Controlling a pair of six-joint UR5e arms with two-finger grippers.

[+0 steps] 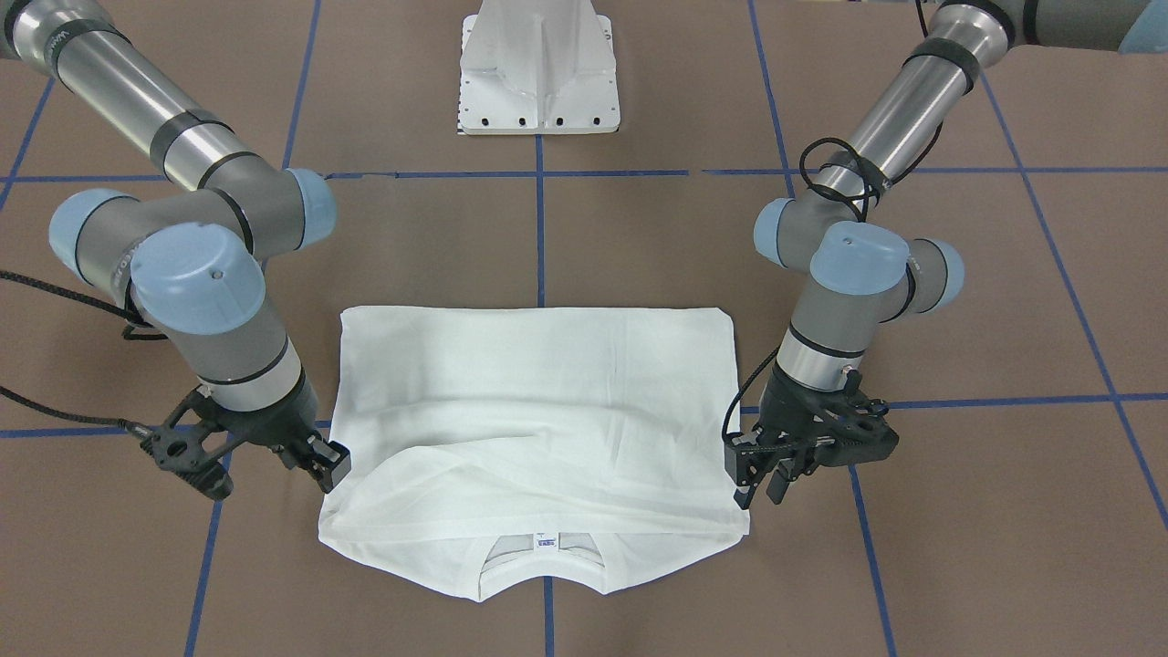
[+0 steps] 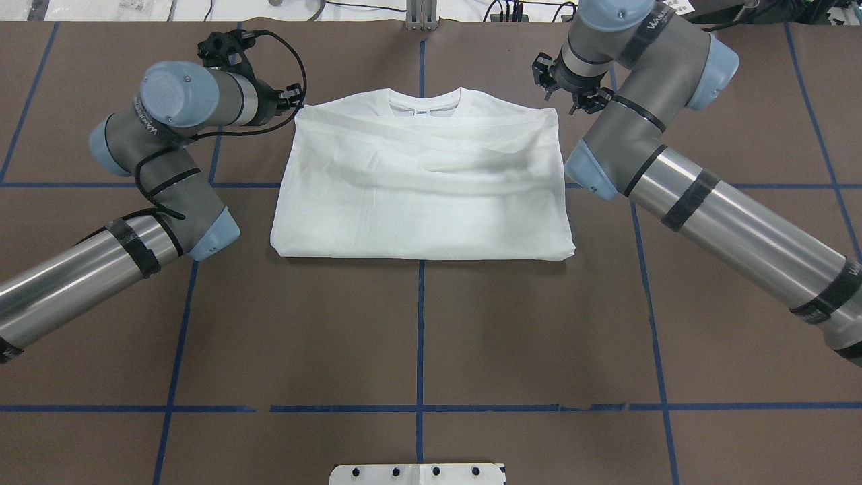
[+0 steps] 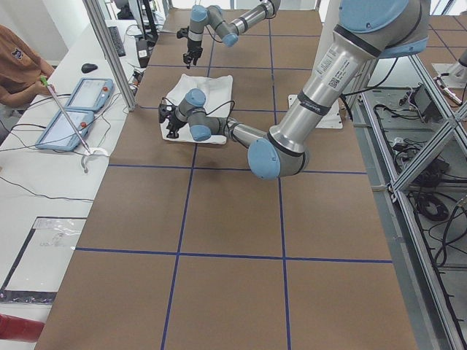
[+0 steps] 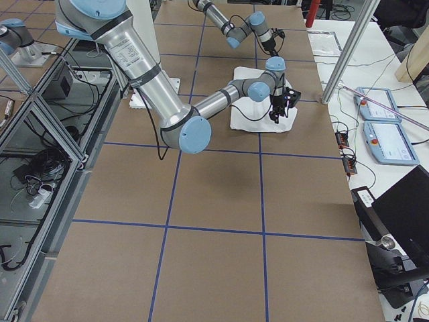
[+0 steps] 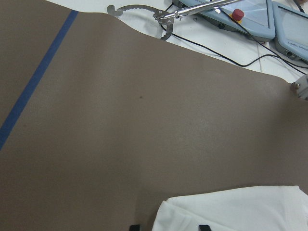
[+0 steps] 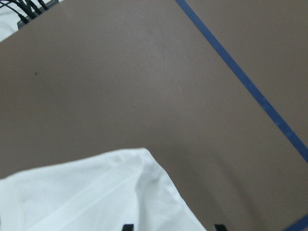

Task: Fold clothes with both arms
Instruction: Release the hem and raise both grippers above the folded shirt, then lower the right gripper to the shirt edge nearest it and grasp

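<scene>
The brown surface [image 2: 417,323], crossed by blue tape lines [image 2: 419,303], is taking up most of the overhead view. The white pedestal base [image 1: 538,73] is sitting at its 6 o'clock edge in that view.

The left arm [image 2: 155,155] is reaching in from 8 o'clock and the right arm [image 2: 673,182] from 4 o'clock. Both are bending at the wrist towards the far part of the surface.

The white T-shirt [image 2: 424,195] is lying flat between them, towards 12 o'clock from the surface's centre. It is folded into a rough rectangle. An upper layer of fabric is lying across it and ending just short of the neckline. No sleeve is sticking out past the outline.

The left tool [image 1: 762,479] is hanging just beside the shirt's 10 o'clock corner. Its fingertips [image 5: 204,227] are standing apart in the left wrist view, with the corner of the fabric lying below and between them, so it is showing as spread and gripping nothing. The right tool [image 1: 328,465] is sitting at the 2 o'clock corner, raised clear above the fabric edge. Its fingertips [image 6: 219,226] are likewise standing wide apart over the shirt's corner.

The ribbed collar [image 2: 424,101] is facing 12 o'clock, with the small neck tag [image 1: 546,542] showing inside it.
</scene>
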